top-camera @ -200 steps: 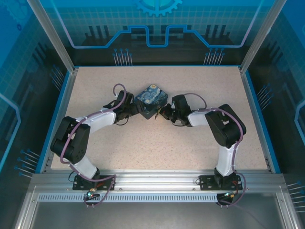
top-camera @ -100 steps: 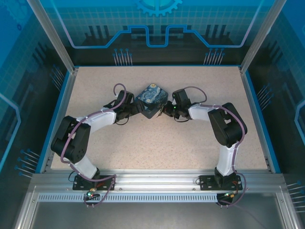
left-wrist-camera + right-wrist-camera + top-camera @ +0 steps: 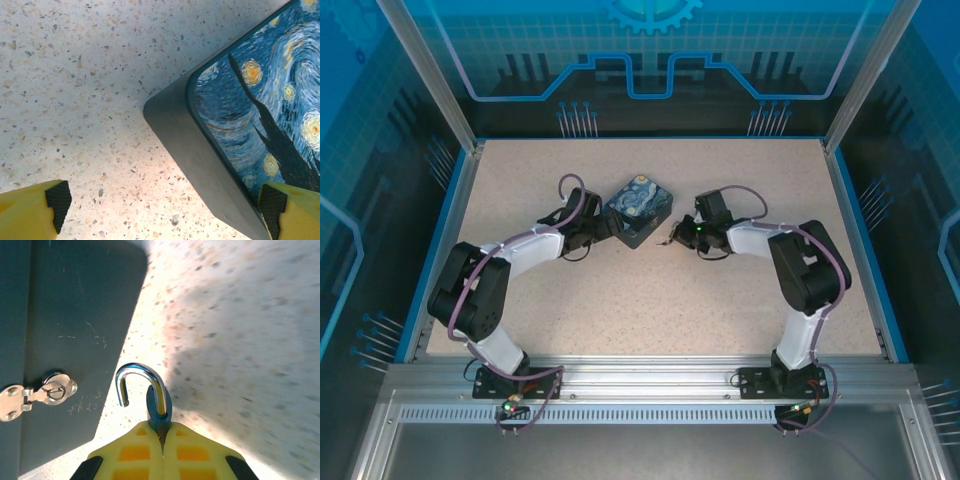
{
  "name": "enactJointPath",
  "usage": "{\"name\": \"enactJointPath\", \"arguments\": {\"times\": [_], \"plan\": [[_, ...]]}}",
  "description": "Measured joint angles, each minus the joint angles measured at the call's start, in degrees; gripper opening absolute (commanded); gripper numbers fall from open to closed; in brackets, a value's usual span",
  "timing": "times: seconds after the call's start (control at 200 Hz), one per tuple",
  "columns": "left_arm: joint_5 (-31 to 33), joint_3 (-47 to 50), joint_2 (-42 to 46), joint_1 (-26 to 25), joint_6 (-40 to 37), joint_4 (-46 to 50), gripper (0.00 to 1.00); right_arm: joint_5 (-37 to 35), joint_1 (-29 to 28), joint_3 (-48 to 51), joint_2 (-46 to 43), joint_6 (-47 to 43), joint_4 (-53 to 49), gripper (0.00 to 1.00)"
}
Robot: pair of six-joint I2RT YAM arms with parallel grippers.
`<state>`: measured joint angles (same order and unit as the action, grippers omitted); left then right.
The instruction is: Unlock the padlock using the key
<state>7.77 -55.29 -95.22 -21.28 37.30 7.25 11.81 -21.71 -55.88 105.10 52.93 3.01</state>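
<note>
My right gripper (image 3: 161, 434) is shut on the dark body of the padlock (image 3: 159, 407). Its silver shackle (image 3: 142, 371) stands swung open, free of the box's metal hasp (image 3: 50, 390). From above, the right gripper (image 3: 677, 238) sits a short way right of the dark blue swirl-painted box (image 3: 640, 202). My left gripper (image 3: 165, 212) is open, with one pad (image 3: 59, 200) on the bare table side and the other pad (image 3: 272, 202) at the box's lid (image 3: 260, 100), so the box's near corner lies between them. The key is hidden.
The speckled table (image 3: 720, 290) is bordered by a blue rim and metal frame posts. Both arms reach inward from the near edge toward the box in the middle.
My right gripper has drawn back to the right, away from the box, carrying the padlock clear of the hasp. The left arm and the box have stayed put.
</note>
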Motion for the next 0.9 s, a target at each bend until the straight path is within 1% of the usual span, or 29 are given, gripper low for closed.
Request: {"name": "enactJointPath", "arguments": {"times": [0.125,0.275,0.32,0.36,0.445,0.49,0.55,0.575,0.655,0.68,0.695,0.74,0.745,0.765,0.9], "plan": [[0.0,-0.7,0.1,0.0,0.0,1.6,0.99,1.7,4.1,3.5,-3.3,-0.1,0.7,0.0],[0.0,-1.2,1.4,0.0,-0.2,4.6,0.99,4.9,9.5,9.1,-4.6,0.0,2.7,0.0],[0.0,-1.3,2.1,0.0,-0.2,5.4,0.99,6.8,11.1,10.6,-5.0,0.0,4.2,0.02],[0.1,-1.5,3.0,0.0,-0.2,6.1,0.99,7.3,12.2,11.8,-5.9,-0.1,4.7,0.08],[0.2,-1.9,5.2,0.0,-0.3,7.4,0.99,8.4,14.4,14.2,-7.9,-0.3,4.5,0.25],[0.2,-2.1,6.6,0.0,-0.4,8.0,0.99,8.7,15.5,15.6,-9.3,-0.2,4.0,0.39],[0.2,-2.4,8.5,0.0,-0.4,9.0,0.99,8.9,17.0,17.4,-11.7,-0.7,2.9,0.57],[0.2,-2.5,9.3,0.1,-0.5,9.2,0.99,9.0,17.7,18.1,-13.1,-0.4,2.1,0.62],[0.2,-2.7,12.1,0.2,-1.3,10.5,0.99,9.3,19.5,19.4,-18.0,-0.9,-0.7,0.73],[0.2,-2.7,12.9,0.2,-1.4,10.9,0.99,9.1,20.1,19.6,-19.9,-1.2,-1.9,0.75],[0.2,-2.7,13.6,0.3,-1.5,11.2,0.99,8.9,20.4,19.6,-21.1,-0.9,-2.7,0.78],[0.4,-2.7,15.2,0.4,-1.7,12.1,0.99,8.3,21.0,19.6,-24.6,-1.4,-4.7,0.81],[0.4,-2.7,15.5,0.5,-1.7,12.2,0.99,8.3,21.1,19.5,-25.2,-1.8,-5.0,0.84],[0.4,-2.7,16.3,0.6,-1.8,12.7,0.99,7.9,21.3,19.5,-26.9,-1.9,-6.0,0.87],[0.6,-2.7,22.0,2.8,-2.4,15.1,0.99,4.6,21.8,17.0,-37.1,-4.9,-14.6,0.91]]}}
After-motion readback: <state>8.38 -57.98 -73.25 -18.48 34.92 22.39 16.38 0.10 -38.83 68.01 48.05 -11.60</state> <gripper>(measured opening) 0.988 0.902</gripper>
